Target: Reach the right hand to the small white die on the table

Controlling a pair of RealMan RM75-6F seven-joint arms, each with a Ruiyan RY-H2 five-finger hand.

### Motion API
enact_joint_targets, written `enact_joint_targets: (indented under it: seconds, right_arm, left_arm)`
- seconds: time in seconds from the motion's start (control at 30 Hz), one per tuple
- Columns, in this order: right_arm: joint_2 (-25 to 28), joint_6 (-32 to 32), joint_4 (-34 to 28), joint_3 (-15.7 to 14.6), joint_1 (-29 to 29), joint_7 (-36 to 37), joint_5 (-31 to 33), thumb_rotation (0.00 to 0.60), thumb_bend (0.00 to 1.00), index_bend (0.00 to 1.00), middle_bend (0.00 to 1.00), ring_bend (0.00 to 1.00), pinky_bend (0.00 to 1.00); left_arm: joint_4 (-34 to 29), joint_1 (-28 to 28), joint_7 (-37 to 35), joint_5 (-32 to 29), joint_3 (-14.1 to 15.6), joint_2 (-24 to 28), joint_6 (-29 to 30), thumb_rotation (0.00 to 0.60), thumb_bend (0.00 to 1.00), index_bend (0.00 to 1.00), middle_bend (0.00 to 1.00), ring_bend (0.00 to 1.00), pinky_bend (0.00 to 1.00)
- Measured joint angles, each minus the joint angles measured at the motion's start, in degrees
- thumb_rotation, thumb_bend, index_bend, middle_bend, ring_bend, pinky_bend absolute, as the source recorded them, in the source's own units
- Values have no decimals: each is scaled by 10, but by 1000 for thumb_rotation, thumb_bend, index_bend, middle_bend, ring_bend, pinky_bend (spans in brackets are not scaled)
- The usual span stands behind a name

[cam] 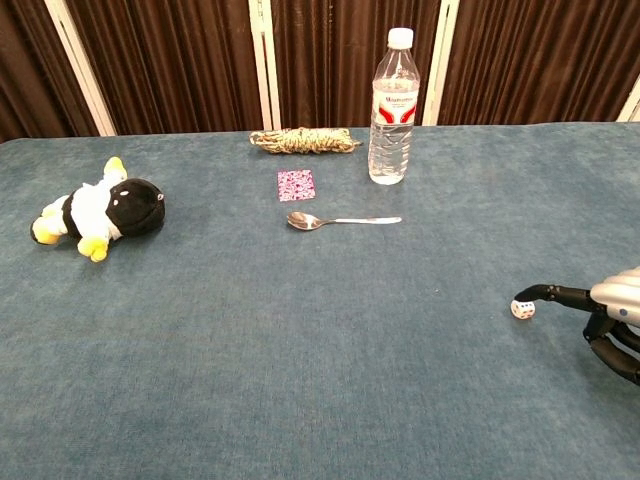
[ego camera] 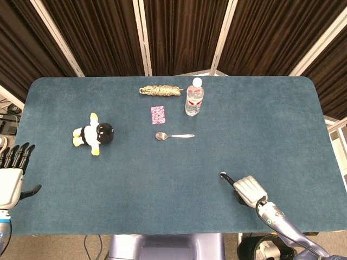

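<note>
The small white die (cam: 523, 310) lies on the blue table at the near right; in the head view the die (ego camera: 222, 174) peeks out at a fingertip. My right hand (cam: 612, 318) (ego camera: 248, 189) sits low over the table just right of it, one extended finger touching the die, the other fingers curled under. Nothing is held in it. My left hand (ego camera: 12, 174) hangs off the table's left edge with fingers spread and empty; the chest view does not show it.
A plush penguin (ego camera: 94, 133) lies at the left. A spoon (ego camera: 173, 136), a pink patterned card (ego camera: 158, 114), a coil of rope (ego camera: 160, 90) and an upright water bottle (ego camera: 194, 97) stand at the back middle of the blue table (ego camera: 271, 124).
</note>
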Motion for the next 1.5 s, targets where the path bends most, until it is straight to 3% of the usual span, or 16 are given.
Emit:
enact_joint_targets:
  seconds: [0.9,1.5]
  right_arm:
    - [3,-7,1,-14,5,-7,30,600,732,0,736,723,1000]
    - [24,11,-37,-49,0,-7,-5,600,734,0,736,723,1000]
  left_arm:
    - [-3,-3,4,-2,5,1,0,600,0,0,0,0,0]
    - [-6,-3,6,-2,7,1,1,600,0,0,0,0,0]
